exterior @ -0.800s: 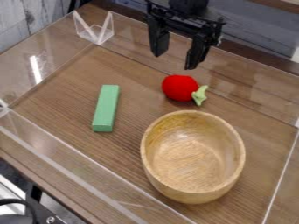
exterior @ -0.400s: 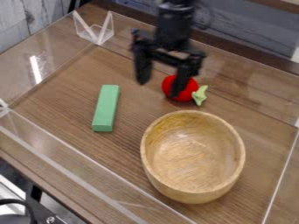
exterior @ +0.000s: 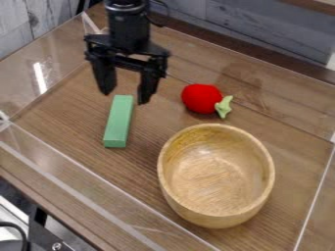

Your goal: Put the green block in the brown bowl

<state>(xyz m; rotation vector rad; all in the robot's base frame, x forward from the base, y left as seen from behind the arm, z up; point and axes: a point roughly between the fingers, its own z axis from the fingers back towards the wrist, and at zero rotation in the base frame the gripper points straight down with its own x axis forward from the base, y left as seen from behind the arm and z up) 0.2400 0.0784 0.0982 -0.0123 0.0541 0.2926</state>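
Note:
The green block (exterior: 119,123) lies flat on the wooden table, left of centre, its long side running toward the camera. My gripper (exterior: 127,88) hangs straight down just above the block's far end, open, with nothing between its black fingers (exterior: 105,80). The brown bowl (exterior: 216,173) sits empty at the lower right, well apart from the block.
A red toy fruit (exterior: 201,97) with a green stem lies between the gripper and the bowl. Clear plastic walls (exterior: 39,74) ring the table, with a folded clear stand (exterior: 94,32) at the back left.
The gripper has travelled left and down from the back of the table, past the red fruit, to just over the block's far end. Its jaws stayed open.

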